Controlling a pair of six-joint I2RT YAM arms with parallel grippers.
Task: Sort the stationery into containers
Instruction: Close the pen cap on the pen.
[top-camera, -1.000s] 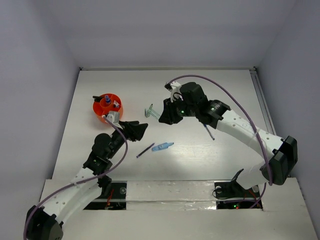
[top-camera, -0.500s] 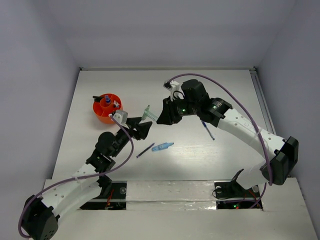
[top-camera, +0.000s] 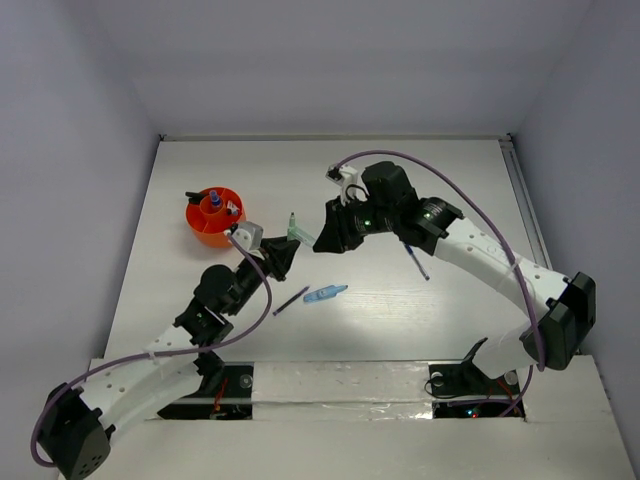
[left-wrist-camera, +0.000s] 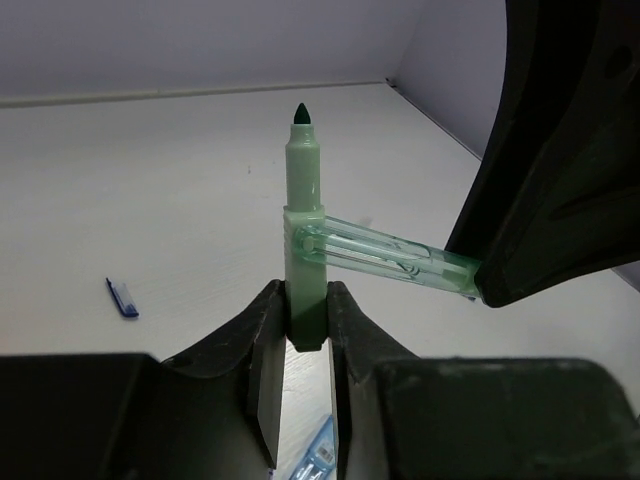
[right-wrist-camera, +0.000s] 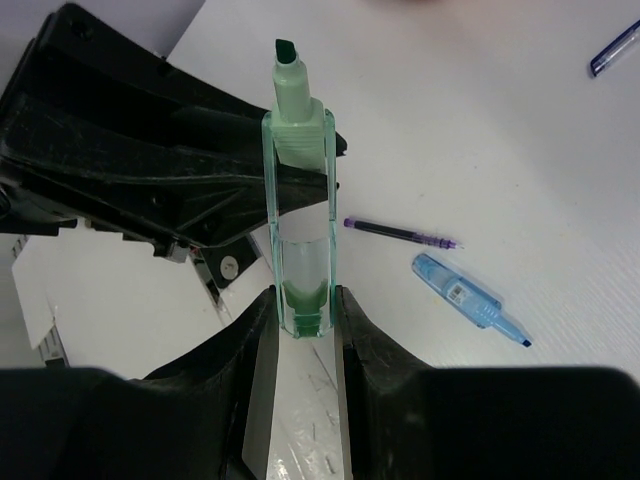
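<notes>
Orange cup (top-camera: 212, 226) stands on the white desk (top-camera: 440, 180) in the overhead view, with a few pieces of stationery upright inside it. Just to the cup's right, the left gripper (top-camera: 285, 250) and the right gripper (top-camera: 318, 240) meet at a green marker (top-camera: 293, 228). Farther from the cup, toward the arm bases, a purple pen (top-camera: 291, 300) and a blue highlighter (top-camera: 326, 294) lie close together. A blue pen (top-camera: 416, 260) lies well to the cup's right, beside the right arm.

From the left wrist, the left gripper is clenched on the lower end of the green marker, which stands upright with its bare nib on top. A clear cap (left-wrist-camera: 380, 255) reaches the marker's barrel crosswise, its other end held in the right gripper.

From the right wrist, the right gripper grasps the clear cap between its fingers. The marker's nib rises past the cap's far end, with the left gripper dark behind it. The purple pen and blue highlighter lie on the desk to the right.
</notes>
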